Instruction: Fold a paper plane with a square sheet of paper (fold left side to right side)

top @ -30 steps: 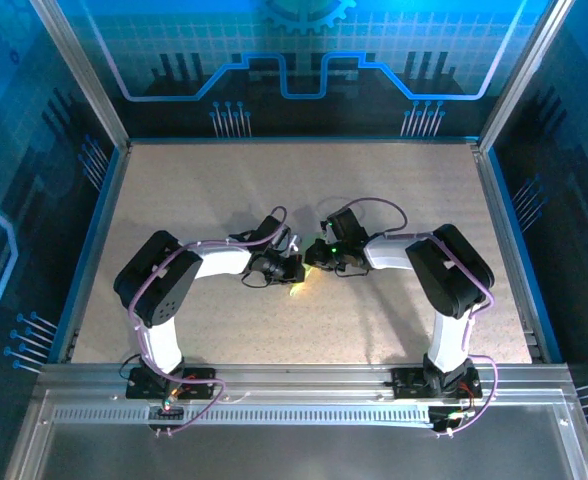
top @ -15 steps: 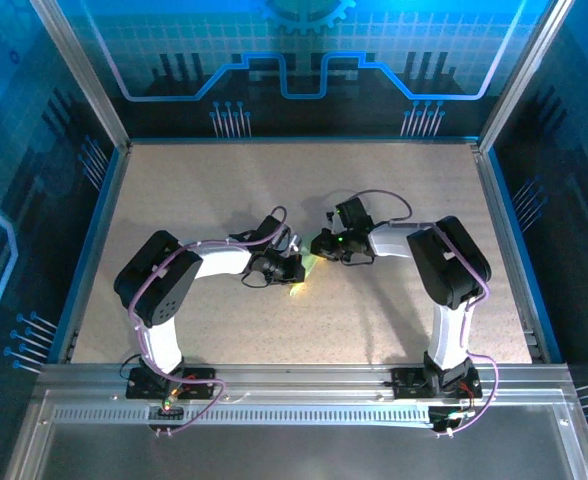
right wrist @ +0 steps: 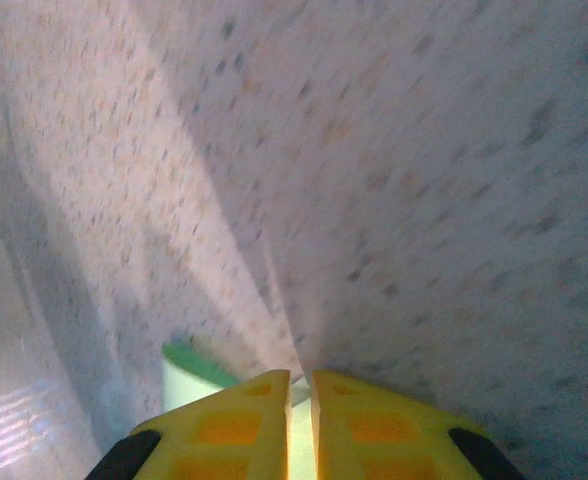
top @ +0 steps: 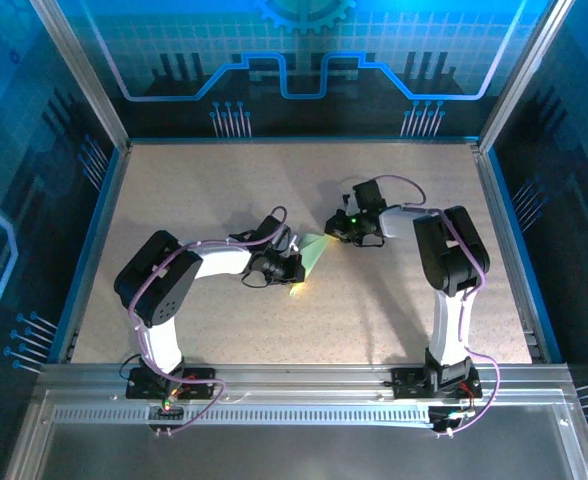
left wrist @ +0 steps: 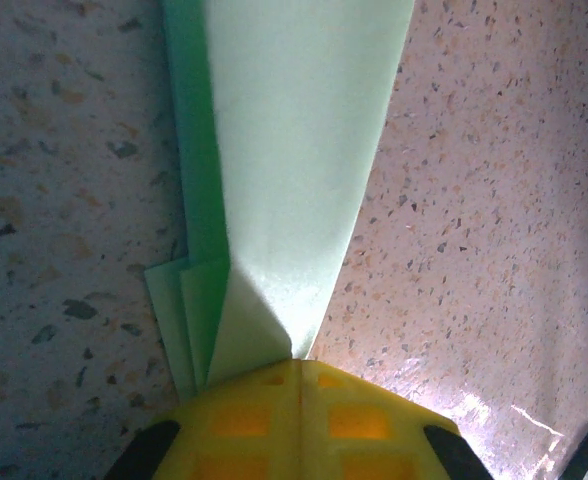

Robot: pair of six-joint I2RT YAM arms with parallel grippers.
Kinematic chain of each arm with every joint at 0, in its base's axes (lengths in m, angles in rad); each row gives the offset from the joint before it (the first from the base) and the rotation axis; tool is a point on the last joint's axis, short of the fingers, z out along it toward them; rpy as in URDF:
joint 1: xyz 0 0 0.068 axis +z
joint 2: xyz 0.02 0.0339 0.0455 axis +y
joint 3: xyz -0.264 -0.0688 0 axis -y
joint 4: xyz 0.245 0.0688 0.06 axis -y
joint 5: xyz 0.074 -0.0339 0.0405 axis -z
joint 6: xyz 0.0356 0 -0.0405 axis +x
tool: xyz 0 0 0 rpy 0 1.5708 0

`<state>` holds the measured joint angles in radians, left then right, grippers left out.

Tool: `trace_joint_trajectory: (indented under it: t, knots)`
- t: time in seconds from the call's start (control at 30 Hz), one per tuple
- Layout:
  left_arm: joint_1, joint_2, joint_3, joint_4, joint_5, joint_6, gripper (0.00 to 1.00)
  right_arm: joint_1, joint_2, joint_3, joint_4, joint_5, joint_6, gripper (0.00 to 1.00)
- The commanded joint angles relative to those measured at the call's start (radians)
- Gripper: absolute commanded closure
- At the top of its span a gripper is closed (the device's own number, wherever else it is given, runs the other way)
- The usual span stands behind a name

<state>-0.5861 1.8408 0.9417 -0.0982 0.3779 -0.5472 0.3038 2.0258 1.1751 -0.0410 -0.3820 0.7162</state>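
Left hand (left wrist: 296,372) pinches the paper plane (left wrist: 294,150), right hand is loosely around the opposite end

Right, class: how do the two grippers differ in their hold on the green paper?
The left gripper is clamped tight on the narrow end of the paper. The right gripper is loosely around its wider end, with a thin slit between its fingers. Both have yellow fingers and are at the same paper, but only the left grips it.
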Motion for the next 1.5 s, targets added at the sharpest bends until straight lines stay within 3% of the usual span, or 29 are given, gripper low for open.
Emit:
trace_joint_trajectory:
  t: [0.0,0.27,0.53,0.83,1.2,1.47]
  knots:
    - [0.003,0.064,-0.019,-0.136,-0.077,0.013,1.0,-0.044,0.009,0.027,-0.035,0.035,-0.025,0.84]
    - [0.003,0.062,-0.012,-0.139,-0.077,0.024,1.0,-0.025,-0.175,-0.03,-0.077,0.034,-0.022,0.84]
    - [0.002,0.055,-0.011,-0.141,-0.08,0.032,1.0,0.167,-0.334,-0.225,-0.004,0.076,0.113,0.84]
    - [0.003,0.048,-0.017,-0.134,-0.076,0.028,1.0,0.266,-0.239,-0.23,0.069,0.084,0.171,0.84]
    - [0.008,0.013,-0.024,-0.094,-0.04,0.003,1.0,0.281,-0.132,-0.196,0.017,0.095,0.174,0.84]
    - [0.045,-0.125,-0.046,-0.019,0.038,-0.049,0.91,0.278,-0.078,-0.224,-0.026,0.101,0.187,0.88]
